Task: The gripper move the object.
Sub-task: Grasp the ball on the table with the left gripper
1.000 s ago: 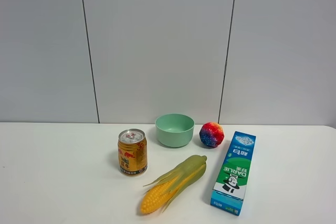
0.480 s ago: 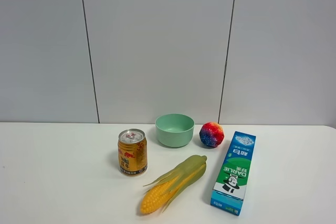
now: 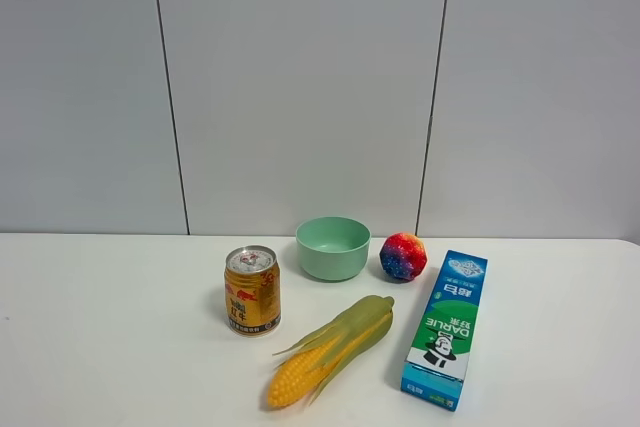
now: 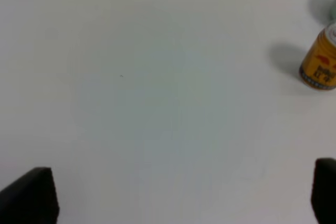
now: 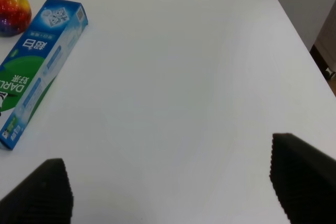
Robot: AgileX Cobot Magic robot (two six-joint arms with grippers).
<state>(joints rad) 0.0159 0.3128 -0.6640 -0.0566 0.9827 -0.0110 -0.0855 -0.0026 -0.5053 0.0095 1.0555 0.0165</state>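
Your left gripper (image 4: 176,195): fingers wide apart, empty, above bare tabletop (image 4: 157,77), well apart from can (image 4: 319,61). Ball (image 3: 403,256) sits on tabletop between bowl (image 3: 333,247) and toothpaste box (image 3: 445,328), touching neither. Your right gripper (image 5: 170,184): fingers wide apart, empty, ball well apart.

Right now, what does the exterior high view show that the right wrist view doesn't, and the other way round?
Only the exterior high view shows the bowl, the can and the corn. Only the right wrist view shows the right gripper, open. Both show the ball near the toothpaste box on the white table.
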